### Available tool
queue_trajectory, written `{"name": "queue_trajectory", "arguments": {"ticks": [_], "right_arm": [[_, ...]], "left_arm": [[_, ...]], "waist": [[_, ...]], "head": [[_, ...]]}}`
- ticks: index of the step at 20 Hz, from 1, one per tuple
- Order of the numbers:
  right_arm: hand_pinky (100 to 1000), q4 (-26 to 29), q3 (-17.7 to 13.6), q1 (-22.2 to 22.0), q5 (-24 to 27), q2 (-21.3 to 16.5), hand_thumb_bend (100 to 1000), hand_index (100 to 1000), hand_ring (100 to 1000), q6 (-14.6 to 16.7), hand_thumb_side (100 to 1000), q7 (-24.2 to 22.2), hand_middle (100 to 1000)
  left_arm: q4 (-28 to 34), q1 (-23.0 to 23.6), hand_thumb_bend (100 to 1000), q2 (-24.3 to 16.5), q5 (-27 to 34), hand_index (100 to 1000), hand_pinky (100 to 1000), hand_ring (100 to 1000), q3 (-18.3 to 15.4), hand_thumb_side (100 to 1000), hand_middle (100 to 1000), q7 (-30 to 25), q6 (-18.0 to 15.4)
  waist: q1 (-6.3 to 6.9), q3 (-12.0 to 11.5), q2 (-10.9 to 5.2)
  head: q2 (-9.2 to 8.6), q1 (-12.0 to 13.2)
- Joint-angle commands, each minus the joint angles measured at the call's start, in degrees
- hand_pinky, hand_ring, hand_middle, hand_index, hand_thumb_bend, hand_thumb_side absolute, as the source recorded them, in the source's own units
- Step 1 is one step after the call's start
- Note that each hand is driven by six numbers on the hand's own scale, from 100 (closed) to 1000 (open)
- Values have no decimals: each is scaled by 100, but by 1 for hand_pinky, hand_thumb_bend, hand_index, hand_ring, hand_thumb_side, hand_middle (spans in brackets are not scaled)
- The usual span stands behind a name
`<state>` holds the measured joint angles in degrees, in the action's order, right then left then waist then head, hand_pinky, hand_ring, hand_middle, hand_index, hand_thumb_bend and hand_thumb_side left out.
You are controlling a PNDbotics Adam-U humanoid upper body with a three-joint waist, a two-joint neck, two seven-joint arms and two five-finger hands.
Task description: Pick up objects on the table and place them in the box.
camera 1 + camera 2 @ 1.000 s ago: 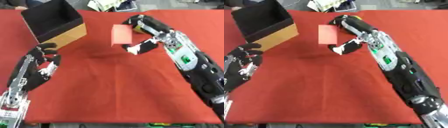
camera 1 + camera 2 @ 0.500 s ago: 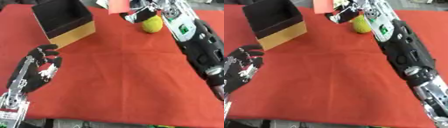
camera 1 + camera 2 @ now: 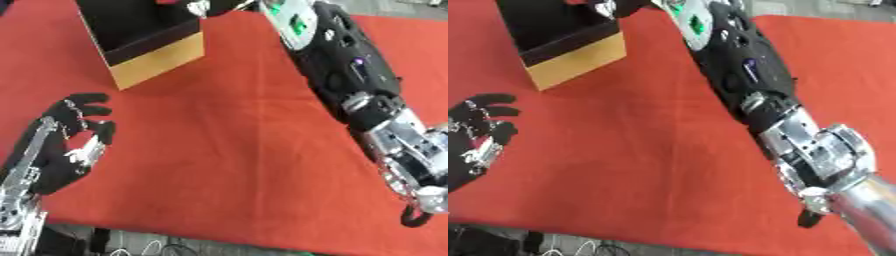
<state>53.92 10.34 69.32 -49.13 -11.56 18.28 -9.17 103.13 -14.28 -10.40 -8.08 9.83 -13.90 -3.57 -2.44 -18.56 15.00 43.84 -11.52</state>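
A box (image 3: 157, 52) with tan walls and a black inside stands at the upper left of the red table (image 3: 227, 160). My right arm (image 3: 341, 65) stretches from the lower right up to the box's far side. Only a sliver of my right hand (image 3: 206, 6) shows at the top edge, over the box's opening. A small red patch (image 3: 166, 1) lies beside it; I cannot tell whether it is the pink block. My left hand (image 3: 66, 150) rests open at the lower left, palm facing right, holding nothing.
The table's front edge (image 3: 219, 237) runs along the bottom, with dark floor and cables below it. A broad stretch of red cloth lies between the left hand and the right arm.
The right hand carried the pink block up and left from mid-table to over the box. The camera has moved, so box and arm look larger. The left hand stayed put.
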Motion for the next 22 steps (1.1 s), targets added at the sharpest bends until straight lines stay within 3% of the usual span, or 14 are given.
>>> {"name": "queue_trajectory", "arguments": {"ticks": [1,3,5,8,11,14,17,19,22], "right_arm": [[744,-249,-176,200,-333,151,232,684,763,24,191,78,691],[746,-415,-256,208,-512,250,252,728,767,10,227,111,700],[743,-543,-341,199,-691,318,320,829,771,-66,318,199,721],[735,-665,-466,172,-981,369,432,918,772,-352,414,518,747],[726,-638,-527,152,-1349,383,529,951,770,-792,431,1152,760],[713,-556,-544,142,-1648,385,538,949,760,-1170,406,1834,754],[711,-487,-506,127,-1648,364,522,937,757,-1305,396,2241,749],[719,-444,-449,122,-1548,282,503,938,765,-1270,401,2253,756],[731,-355,-365,88,-1213,61,461,944,778,-1071,418,1882,772]], "left_arm": [[51,-93,350,8,40,816,615,749,62,504,762,-77,-14],[48,-114,349,19,51,816,615,749,83,504,762,-103,-17],[48,-129,348,25,58,816,615,749,92,504,762,-116,-18],[52,-143,348,29,70,816,615,748,96,504,762,-122,-17],[56,-148,347,28,76,816,615,748,96,505,762,-120,-13],[57,-149,346,29,79,816,616,748,90,505,762,-113,-8],[56,-140,346,25,75,816,616,748,73,504,762,-95,-3],[54,-119,348,18,70,816,616,748,47,503,762,-72,0],[49,-67,348,-3,51,816,616,748,-7,503,762,-23,5]], "waist": [[22,-77,-78],[19,-148,-69],[20,-197,-64],[24,-251,-63],[26,-276,-66],[27,-262,-72],[34,-196,-83],[42,-106,-102],[67,72,-140]], "head": [[28,-171],[28,-239],[28,-285],[28,-339],[20,-359],[15,-349],[19,-322],[25,-278],[28,-168]]}}
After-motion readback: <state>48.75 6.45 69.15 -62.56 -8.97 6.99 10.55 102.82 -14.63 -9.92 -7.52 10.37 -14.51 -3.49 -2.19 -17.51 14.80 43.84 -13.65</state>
